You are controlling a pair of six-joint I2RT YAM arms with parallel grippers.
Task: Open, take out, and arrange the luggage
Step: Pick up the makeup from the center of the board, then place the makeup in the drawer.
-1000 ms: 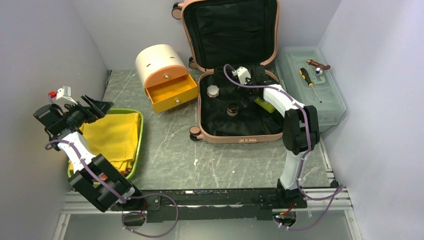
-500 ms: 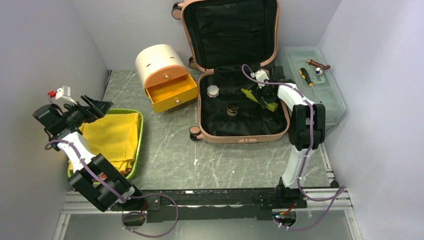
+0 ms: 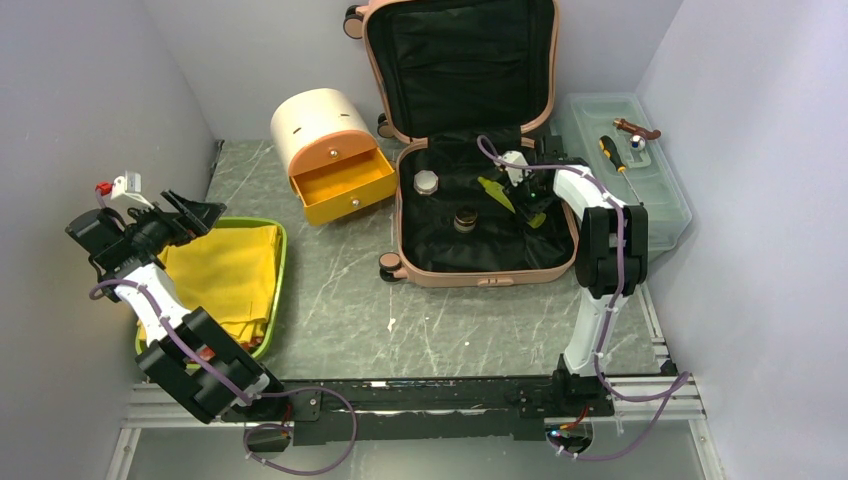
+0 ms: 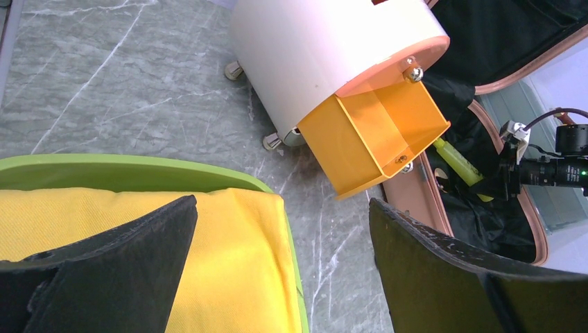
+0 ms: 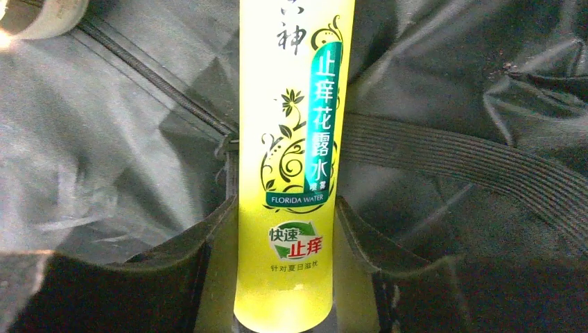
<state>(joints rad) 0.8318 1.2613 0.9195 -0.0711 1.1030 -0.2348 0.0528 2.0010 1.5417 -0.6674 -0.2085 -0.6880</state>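
Luggage lining [image 5: 451, 90]; right tool [image 5: 286, 208] clasps bottle [image 5: 291, 139]

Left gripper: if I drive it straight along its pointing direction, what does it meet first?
The left gripper would probably reach the open orange-yellow drawer of the cream half-round box first; depth is unclear.

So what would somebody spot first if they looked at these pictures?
Probably the big pink luggage, lying wide open at the back of the table with its black lining showing. Inside it, the right gripper has its fingers pressed against both sides of a bright yellow-green bottle. Left of the luggage sits a cream box with its orange drawer pulled out.
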